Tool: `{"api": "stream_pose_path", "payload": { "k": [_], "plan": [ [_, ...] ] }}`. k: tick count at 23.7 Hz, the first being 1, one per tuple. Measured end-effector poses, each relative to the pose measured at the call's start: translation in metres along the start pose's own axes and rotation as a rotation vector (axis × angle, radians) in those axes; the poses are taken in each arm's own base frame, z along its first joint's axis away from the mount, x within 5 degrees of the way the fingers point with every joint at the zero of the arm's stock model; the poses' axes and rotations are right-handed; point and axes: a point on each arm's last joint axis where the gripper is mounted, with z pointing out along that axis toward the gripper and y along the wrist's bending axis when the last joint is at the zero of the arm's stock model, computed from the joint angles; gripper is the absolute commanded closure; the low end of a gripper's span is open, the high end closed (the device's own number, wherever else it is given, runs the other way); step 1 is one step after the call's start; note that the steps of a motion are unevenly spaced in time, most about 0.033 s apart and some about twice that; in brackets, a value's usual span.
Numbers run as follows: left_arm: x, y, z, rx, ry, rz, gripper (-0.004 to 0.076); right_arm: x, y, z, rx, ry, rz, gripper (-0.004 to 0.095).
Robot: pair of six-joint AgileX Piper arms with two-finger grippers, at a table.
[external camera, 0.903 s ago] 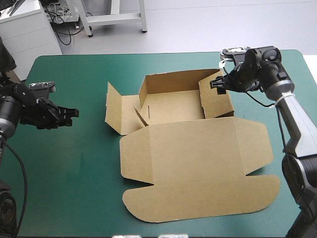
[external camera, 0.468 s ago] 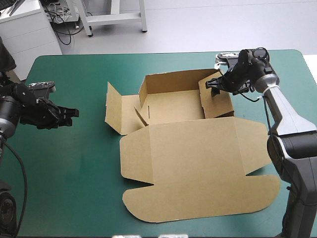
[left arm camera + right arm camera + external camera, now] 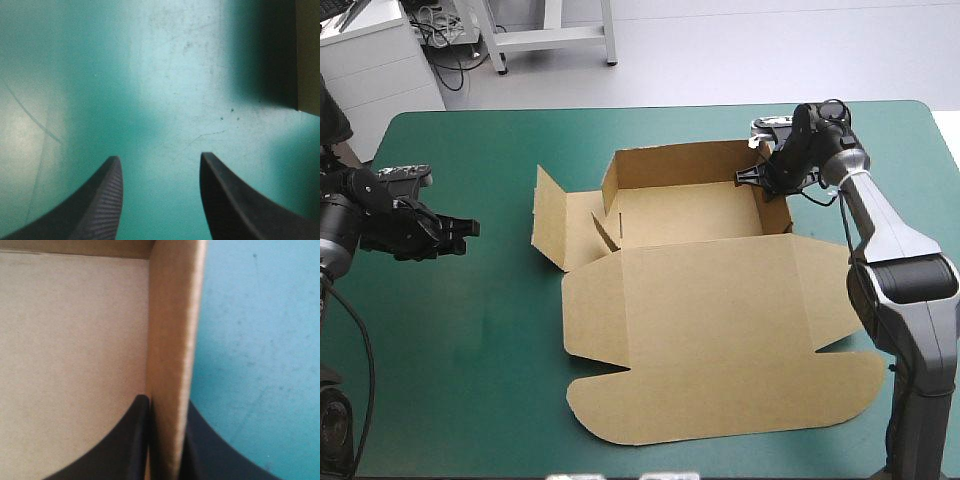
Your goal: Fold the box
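While your right pincer (image 3: 758, 178) clamps the one box (image 3: 670, 210), its lid (image 3: 720, 330) lies flat toward you; the left pincer's (image 3: 470, 228) fingers stand apart.

Teal-green table (image 3: 470, 350) on a pale grey floor (image 3: 770, 50).
Beyond its far edge: a white cabinet (image 3: 375, 70), a white metal frame (image 3: 550, 38), dark cables (image 3: 442, 35) between them.

The pincer (image 3: 166, 407) clamps an upright wall of the box (image 3: 172, 325) running toward its twelve o'clock; one finger (image 3: 131, 442) stands inside, at the floor (image 3: 70, 350); the other outside, over the teal-green surface (image 3: 260, 340).
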Motion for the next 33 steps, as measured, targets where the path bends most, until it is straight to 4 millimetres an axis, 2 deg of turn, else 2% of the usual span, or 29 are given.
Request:
{"api": "stream_pose_path", "payload": {
  "k": [4,10,19,23,25,28,30,33],
  "plan": [
    [0.000,0.000,0.000,0.000,0.002,0.001,0.0383,-0.001,-0.001,-0.004,0.014,0.003,-0.020,0.0926],
    [0.001,0.000,0.000,0.001,0.007,0.011,0.0383,-0.010,-0.001,-0.023,0.035,-0.047,-0.041,0.0930],
    [-0.002,0.001,0.000,-0.016,-0.027,0.076,0.0384,-0.012,0.002,-0.077,0.039,-0.168,-0.043,0.0930],
    [-0.009,-0.001,0.000,0.009,-0.102,0.057,0.0385,-0.007,-0.017,-0.113,-0.058,-0.246,0.006,0.0931],
    [-0.016,-0.005,0.000,0.053,-0.182,0.045,0.0393,-0.002,-0.043,-0.139,-0.161,-0.321,0.065,0.0931],
    [-0.024,-0.011,0.005,0.136,-0.245,0.059,0.0395,0.005,-0.063,-0.168,-0.270,-0.413,0.111,0.0930],
    [-0.029,-0.017,0.014,0.234,-0.256,0.048,0.0395,0.008,-0.066,-0.182,-0.303,-0.455,0.116,0.0931],
    [-0.040,-0.028,0.031,0.429,-0.278,0.008,0.0395,0.009,-0.061,-0.189,-0.354,-0.479,0.106,0.0931]
  ]
}}
